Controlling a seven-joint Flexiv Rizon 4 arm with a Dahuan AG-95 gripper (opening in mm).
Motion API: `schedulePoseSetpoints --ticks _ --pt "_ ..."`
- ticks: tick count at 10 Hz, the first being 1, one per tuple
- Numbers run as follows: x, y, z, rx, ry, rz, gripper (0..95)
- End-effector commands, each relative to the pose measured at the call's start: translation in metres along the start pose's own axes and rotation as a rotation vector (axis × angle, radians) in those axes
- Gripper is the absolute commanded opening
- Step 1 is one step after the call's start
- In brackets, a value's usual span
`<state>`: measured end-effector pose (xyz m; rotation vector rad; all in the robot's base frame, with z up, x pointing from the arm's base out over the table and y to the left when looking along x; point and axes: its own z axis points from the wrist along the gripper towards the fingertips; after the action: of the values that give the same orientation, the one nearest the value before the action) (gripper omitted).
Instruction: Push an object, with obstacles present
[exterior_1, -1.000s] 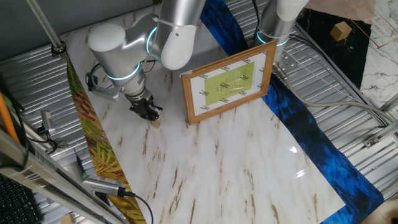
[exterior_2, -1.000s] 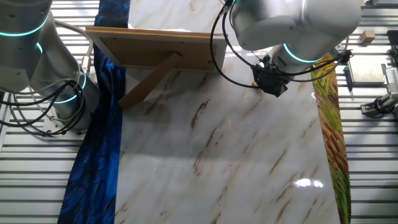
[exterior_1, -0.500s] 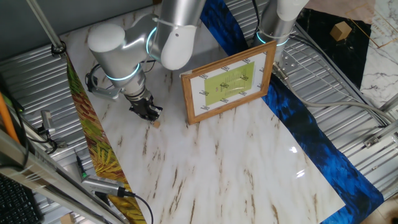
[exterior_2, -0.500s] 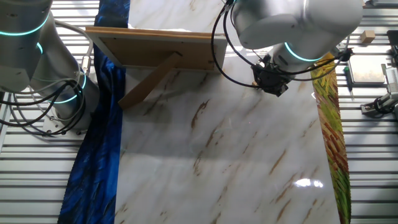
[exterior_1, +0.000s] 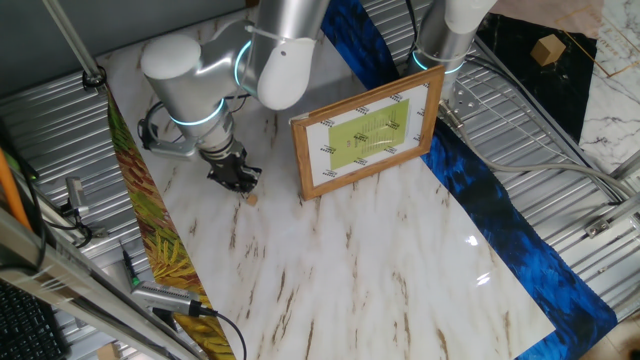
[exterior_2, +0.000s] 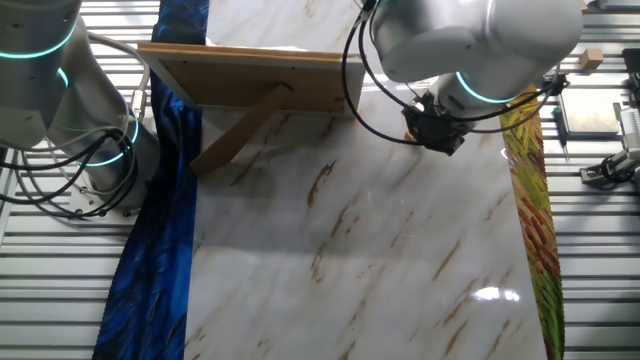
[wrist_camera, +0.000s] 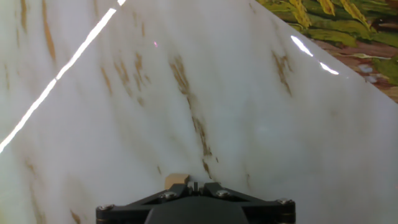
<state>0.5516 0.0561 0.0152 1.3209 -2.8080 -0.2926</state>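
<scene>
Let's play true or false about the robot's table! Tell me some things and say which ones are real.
1. The picture frame stands tilted on a back prop. True.
2. The gripper holds the frame. False: it is off to the side, low over the marble.
3. A tiny wooden nub lies right at the closed fingers. True.
4. The frame's picture is red. False: it is yellow-green.

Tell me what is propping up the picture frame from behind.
A slanted wooden strut leans from the picture frame back down to the marble tabletop. The picture side is hidden in this view.
</scene>
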Motion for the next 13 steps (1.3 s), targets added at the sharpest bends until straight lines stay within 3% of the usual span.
schedulePoseSetpoints --ticks 1,5,13 --pt "-0.0003 0.0001 -0.0001 -0.001 0.004 -0.035 0.0" --pt "-0.0003 0.0001 -0.0001 -0.003 0.003 -0.053 0.0" --pt "-0.0003 0.0001 -0.0001 -0.001 0.03 -0.083 0.0"
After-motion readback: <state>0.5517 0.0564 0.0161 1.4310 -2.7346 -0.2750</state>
